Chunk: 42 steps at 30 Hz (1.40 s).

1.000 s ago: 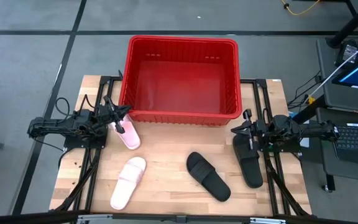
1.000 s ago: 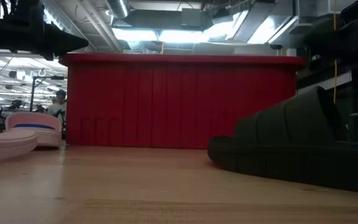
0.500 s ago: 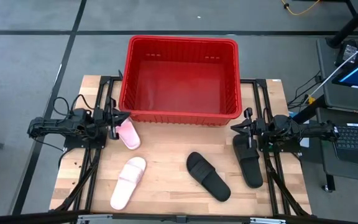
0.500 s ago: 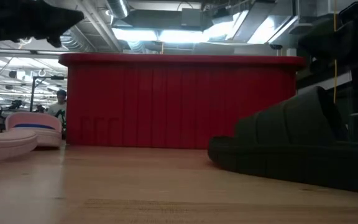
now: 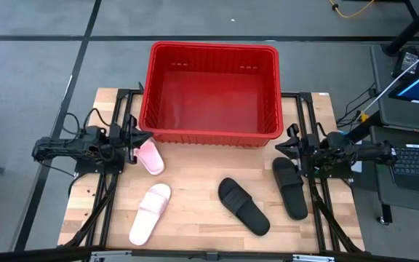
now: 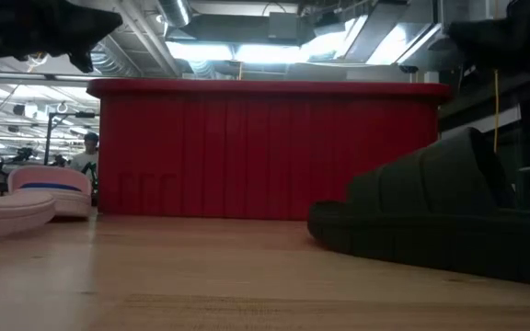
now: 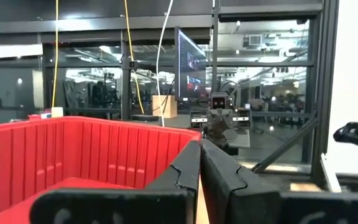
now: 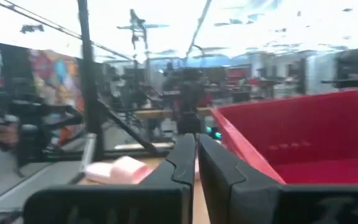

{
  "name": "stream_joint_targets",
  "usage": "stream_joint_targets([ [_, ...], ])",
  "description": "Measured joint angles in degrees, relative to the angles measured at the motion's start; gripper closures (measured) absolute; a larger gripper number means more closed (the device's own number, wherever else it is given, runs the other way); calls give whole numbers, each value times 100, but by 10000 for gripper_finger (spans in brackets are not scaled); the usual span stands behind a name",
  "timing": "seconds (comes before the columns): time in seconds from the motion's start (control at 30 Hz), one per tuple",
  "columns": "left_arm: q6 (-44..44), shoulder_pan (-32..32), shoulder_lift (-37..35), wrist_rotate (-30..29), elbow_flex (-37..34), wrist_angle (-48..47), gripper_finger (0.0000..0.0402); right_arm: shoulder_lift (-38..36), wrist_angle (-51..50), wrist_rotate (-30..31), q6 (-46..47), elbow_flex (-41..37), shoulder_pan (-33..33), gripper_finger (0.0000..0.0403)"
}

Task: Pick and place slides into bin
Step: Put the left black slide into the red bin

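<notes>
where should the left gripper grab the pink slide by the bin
Probably the wide strap of the pink slide, coming from above: it lies flat, sole down, close beside the bin, so the raised strap gives the left gripper an edge to pinch.

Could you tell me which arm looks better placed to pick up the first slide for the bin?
Probably the left: its gripper hangs right over the pink slide beside the bin. The right gripper is similarly near a black slide. Both are shut and empty.
</notes>
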Motion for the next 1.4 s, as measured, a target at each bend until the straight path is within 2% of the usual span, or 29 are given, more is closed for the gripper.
stream_joint_targets([
  [0.23,-157,-7,357,213,901,-891,395,758,-545,-212,179,825,2,379],
  [0.43,42,-12,1363,588,1546,-979,392,1995,-526,-732,175,1691,4,379],
  [0.57,-213,-45,2078,800,1941,-1281,392,2888,-571,-1101,29,2335,4,379],
  [0.73,-431,-367,2758,1466,2420,-1280,395,3815,-622,-1676,-3,3139,15,379],
  [0.83,-277,-690,3007,1506,2726,-1366,395,4292,-933,-1885,-145,3631,175,379],
  [1.1,-233,-1717,3332,476,3038,-1871,393,5178,-1373,-1885,-570,4547,881,379],
  [1.3,-735,-2686,3847,-260,3038,-1557,395,5798,-1356,-1088,-719,4875,1486,379],
  [1.4,-738,-3120,4137,-839,3038,-1513,393,6074,-1356,-893,-791,4969,1637,379],
])
